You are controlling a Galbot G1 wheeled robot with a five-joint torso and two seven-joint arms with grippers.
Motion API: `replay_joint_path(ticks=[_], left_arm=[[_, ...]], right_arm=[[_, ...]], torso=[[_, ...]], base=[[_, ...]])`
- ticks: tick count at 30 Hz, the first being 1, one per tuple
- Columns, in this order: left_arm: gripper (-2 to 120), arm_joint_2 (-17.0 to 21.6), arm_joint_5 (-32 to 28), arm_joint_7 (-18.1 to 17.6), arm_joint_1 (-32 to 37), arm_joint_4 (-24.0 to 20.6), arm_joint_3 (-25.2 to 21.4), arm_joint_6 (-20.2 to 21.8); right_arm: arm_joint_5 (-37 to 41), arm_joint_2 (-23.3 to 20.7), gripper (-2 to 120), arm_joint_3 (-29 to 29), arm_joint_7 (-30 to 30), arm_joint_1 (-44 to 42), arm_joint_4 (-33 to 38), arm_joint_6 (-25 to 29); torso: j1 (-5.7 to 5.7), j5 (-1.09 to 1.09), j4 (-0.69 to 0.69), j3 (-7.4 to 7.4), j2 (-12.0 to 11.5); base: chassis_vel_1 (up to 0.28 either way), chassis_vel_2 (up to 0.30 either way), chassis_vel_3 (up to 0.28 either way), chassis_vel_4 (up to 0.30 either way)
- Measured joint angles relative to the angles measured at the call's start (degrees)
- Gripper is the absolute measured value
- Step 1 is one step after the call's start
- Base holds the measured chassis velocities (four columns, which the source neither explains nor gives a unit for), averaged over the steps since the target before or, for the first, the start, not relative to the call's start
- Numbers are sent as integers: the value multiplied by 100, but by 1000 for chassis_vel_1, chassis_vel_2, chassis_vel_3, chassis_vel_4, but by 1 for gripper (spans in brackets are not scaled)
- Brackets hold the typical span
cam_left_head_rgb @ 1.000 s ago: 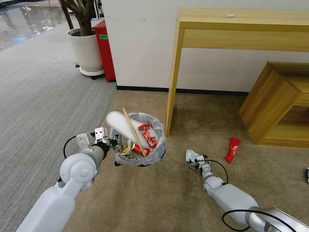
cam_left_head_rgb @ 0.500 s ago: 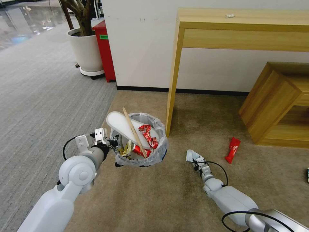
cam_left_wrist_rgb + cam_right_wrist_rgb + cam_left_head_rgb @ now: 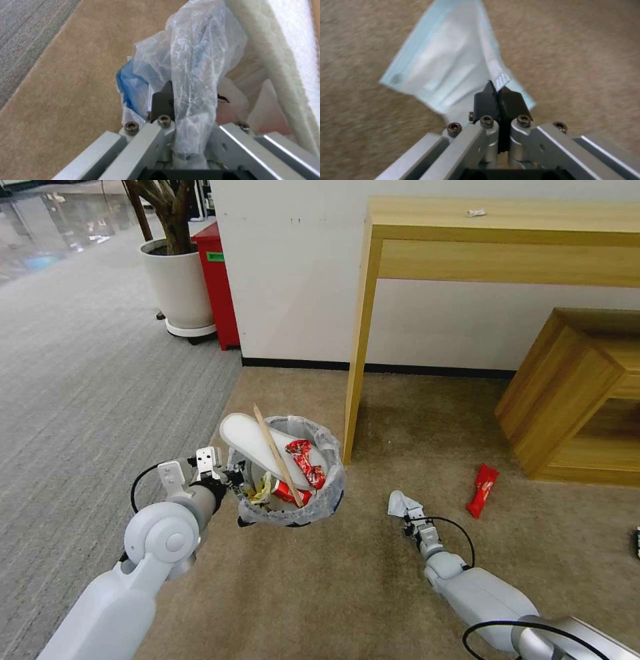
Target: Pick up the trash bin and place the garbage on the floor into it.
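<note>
The left tool (image 3: 233,478) is clamped on the rim of the small round black trash bin (image 3: 319,503), which is lined with a crinkled translucent white plastic bag with a blue edge. The bin is held clear of the beige short-pile carpet floor (image 3: 320,587), just in front of the leg of the light wooden bench (image 3: 359,347). In the left wrist view, the bag film (image 3: 196,62) is pinched between the black pads (image 3: 163,100).

Inside the bin lie a white slipper (image 3: 250,437), a long wooden stick (image 3: 275,450) leaning across it, a crumpled red wrapper (image 3: 303,460) and a crushed red-white cup (image 3: 288,490).

The right tool (image 3: 412,520) is low over the floor, its black pads (image 3: 486,100) pressed together on one edge of a flat pale-blue and white face mask (image 3: 453,62). The mask (image 3: 400,503) hangs from the tool tip.

A red wrapper (image 3: 481,489) lies on the floor well apart from the right tool, near a low wooden cabinet (image 3: 573,393).
</note>
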Motion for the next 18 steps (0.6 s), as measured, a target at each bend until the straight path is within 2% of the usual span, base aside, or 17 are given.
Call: replay_joint_path(ticks=[1, 2, 4, 12, 18], left_arm=[[0, 0, 21, 11, -38, 115, 27, -2], [0, 0, 21, 11, -38, 115, 27, -2], [0, 8, 37, 22, -103, 284, 83, -2], [0, 9, 87, 86, -228, 614, 176, -2], [0, 74, 111, 148, -326, 864, 263, -2]], right_arm=[[50, -234, 0, -5, 20, -25, 266, -6], [50, -234, 0, -5, 20, -25, 266, -6], [87, -500, 0, -9, 68, -48, 625, -22], [83, -881, 0, -18, 197, -54, 1321, 36], [123, -1258, 0, -10, 496, -66, 2241, -41]], torso=[[0, 0, 0, 0, 0], [0, 0, 0, 0, 0], [0, -6, -5, 0, 0], [0, -1, 1, 0, 0], [0, -2, -1, 0, 0]], base=[[0, 0, 0, 0], [0, 0, 0, 0], [0, 0, 0, 0], [0, 0, 0, 0], [0, 0, 0, 0]])
